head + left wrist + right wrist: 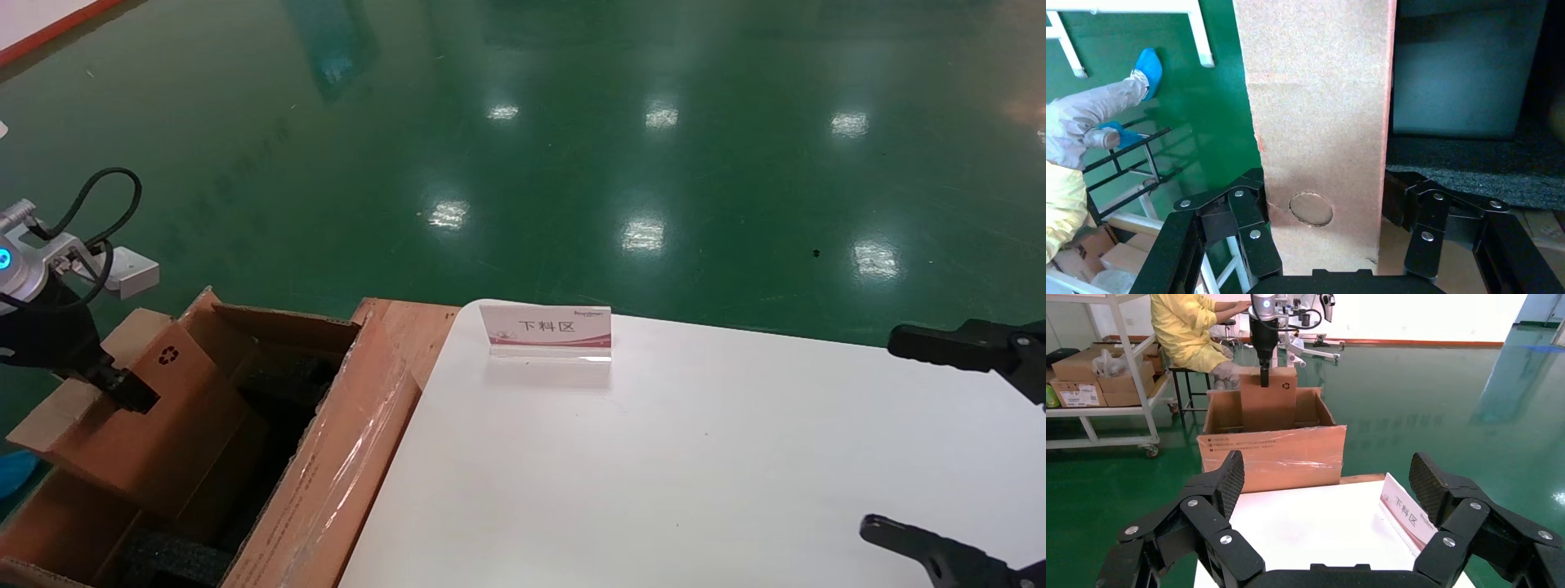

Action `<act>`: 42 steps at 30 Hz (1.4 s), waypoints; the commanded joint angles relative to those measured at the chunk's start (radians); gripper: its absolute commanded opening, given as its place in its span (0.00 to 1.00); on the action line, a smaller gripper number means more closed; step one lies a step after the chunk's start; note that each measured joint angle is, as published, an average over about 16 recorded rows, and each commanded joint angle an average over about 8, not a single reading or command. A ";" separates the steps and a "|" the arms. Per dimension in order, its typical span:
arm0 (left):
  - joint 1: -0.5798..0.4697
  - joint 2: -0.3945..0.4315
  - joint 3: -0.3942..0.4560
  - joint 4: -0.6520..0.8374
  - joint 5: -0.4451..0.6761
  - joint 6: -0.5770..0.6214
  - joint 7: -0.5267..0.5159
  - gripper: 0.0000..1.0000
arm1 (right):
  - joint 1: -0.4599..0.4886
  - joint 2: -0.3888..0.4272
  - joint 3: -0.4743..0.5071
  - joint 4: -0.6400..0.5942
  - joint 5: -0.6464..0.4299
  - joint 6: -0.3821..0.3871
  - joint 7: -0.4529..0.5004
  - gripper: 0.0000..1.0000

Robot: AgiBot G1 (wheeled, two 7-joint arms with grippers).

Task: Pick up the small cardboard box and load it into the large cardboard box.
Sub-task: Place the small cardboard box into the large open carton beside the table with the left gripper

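My left gripper [122, 390] is shut on the small cardboard box [163, 433], a flat brown box with a black recycling symbol. It holds the box by its upper end, with the lower part down inside the large cardboard box [335, 474], whose taped flap faces the table. In the left wrist view the small box's pale narrow edge [1315, 110] fills the gap between the fingers [1254, 214], and black foam [1474, 165] lies beyond. The right wrist view shows the small box [1269, 407] standing in the carton [1272, 456]. My right gripper [882, 433] hangs open and empty over the white table [654, 474].
A small sign stand [546, 331] sits at the table's far edge, also in the right wrist view [1407, 514]. A wooden board [409, 327] lies between carton and table. A seated person in yellow [1190, 331] and shelves with boxes [1095, 380] are beyond the carton.
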 commanded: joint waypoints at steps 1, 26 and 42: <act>0.012 0.002 0.000 0.005 -0.001 -0.007 -0.003 0.00 | 0.000 0.000 0.000 0.000 0.000 0.000 0.000 1.00; 0.151 0.051 -0.014 0.116 -0.038 -0.041 0.004 1.00 | 0.000 0.001 -0.001 0.000 0.001 0.001 -0.001 1.00; 0.141 0.047 -0.010 0.106 -0.030 -0.039 0.002 1.00 | 0.000 0.001 -0.001 0.000 0.001 0.001 -0.001 1.00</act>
